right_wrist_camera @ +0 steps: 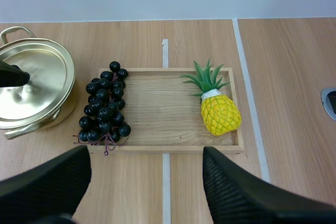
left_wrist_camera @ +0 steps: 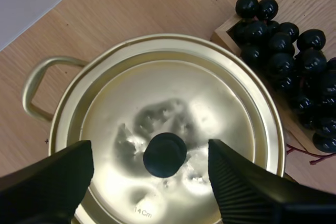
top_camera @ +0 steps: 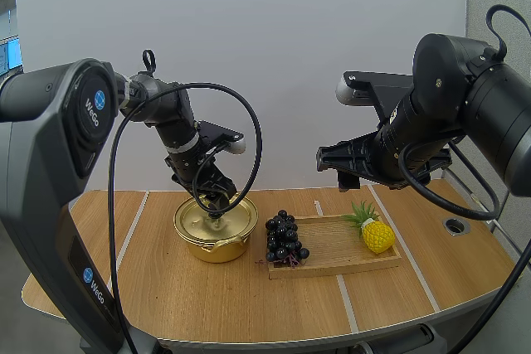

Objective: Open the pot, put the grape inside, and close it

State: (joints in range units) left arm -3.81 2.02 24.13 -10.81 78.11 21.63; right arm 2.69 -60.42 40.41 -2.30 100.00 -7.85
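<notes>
Wooden surface [top_camera: 166, 288] is carrying two things directly: a closed gold pot [top_camera: 211, 248] sitting left of centre, and a wooden tray [top_camera: 336, 242] lying just beside it. Bunch of grapes [top_camera: 284, 240] is straddling the tray's pot-side end, stems trailing onto the surface. Pale lines [right_wrist_camera: 252, 103] are crossing the surface; a round grommet [top_camera: 456, 225] is sitting near its right edge.
</notes>
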